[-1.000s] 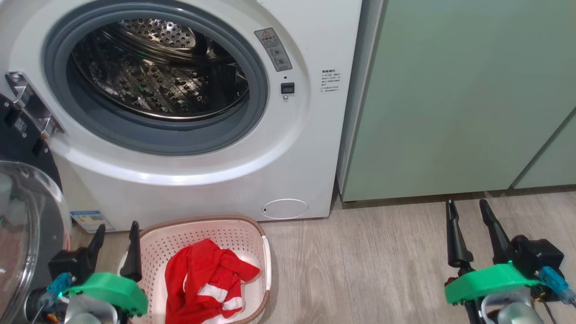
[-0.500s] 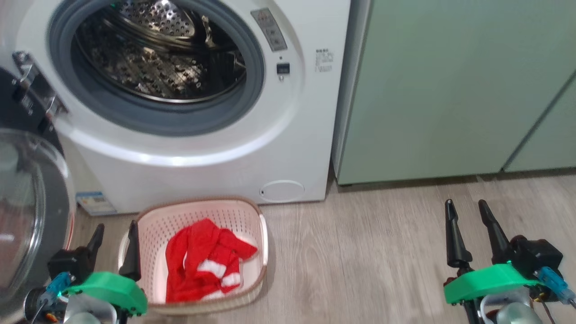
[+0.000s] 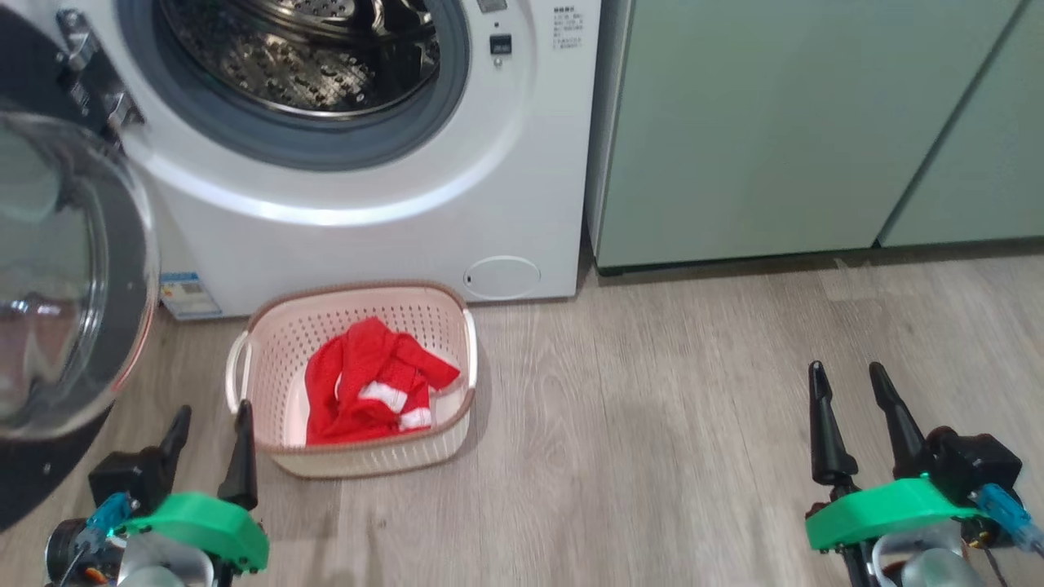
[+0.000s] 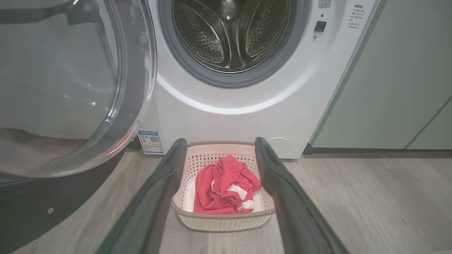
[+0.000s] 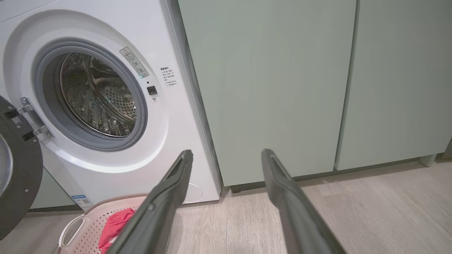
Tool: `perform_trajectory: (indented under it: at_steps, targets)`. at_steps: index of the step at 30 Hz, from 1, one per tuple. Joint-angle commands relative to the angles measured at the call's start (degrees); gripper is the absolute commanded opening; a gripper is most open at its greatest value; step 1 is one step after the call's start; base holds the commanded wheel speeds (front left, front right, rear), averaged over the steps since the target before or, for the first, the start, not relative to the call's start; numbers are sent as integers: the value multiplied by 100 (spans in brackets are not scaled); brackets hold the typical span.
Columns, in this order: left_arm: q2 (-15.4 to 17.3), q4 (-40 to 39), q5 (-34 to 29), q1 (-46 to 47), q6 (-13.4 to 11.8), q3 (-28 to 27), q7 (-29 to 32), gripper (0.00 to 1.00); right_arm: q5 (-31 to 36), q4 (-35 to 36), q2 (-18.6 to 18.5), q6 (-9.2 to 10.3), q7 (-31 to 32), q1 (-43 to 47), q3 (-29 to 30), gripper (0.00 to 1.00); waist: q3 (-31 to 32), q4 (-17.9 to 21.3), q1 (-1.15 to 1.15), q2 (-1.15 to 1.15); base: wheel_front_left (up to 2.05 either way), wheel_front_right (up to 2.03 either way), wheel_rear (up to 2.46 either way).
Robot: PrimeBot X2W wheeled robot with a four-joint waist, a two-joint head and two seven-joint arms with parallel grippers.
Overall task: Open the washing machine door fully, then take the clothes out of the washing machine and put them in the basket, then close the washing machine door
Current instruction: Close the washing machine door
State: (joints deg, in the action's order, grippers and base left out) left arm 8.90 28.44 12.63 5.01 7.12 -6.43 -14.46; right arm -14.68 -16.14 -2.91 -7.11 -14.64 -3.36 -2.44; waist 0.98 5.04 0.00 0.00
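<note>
Left pincer (image 3: 213,409), right pincer (image 3: 844,368) parted, empty; open door (image 3: 81,244) near basket (image 3: 367,458); cabinets (image 3: 775,122) beyond.

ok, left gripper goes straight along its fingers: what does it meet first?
Probably the white front of the washing machine, under its opening. The left gripper seems to aim over the basket, though depth is unclear and it might clip the rim.

pale green cabinet doors (image 3: 775,122) above a dark plinth, grey-brown wood-plank floor (image 3: 652,424) in soft light
</note>
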Motion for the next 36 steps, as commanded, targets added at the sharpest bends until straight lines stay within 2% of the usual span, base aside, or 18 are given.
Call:
perform_trajectory:
  at_steps: [1,9,18,27,36]
  targets:
    - [114,-192,-21,252,34,-144,-53,100,-43,177,2,-37,-36,-97,-111,100,6,-3,0,0,-145,145,0]
    - [80,-195,-29,242,35,-78,-53,100,-48,167,2,-37,-36,-75,-115,100,22,-26,0,0,-94,94,0]
    - [2,-210,-30,229,35,-73,-53,100,-48,174,2,-37,-36,-53,-134,100,21,-236,0,0,0,0,0]
    - [-90,-242,-136,333,-3,-212,-53,100,-56,187,3,-37,-36,-63,-153,100,-29,-941,0,0,0,0,0]
    - [-157,-185,-295,456,-155,-363,-53,100,-68,207,3,-37,-36,-133,-124,100,-97,-1917,0,0,0,0,0]
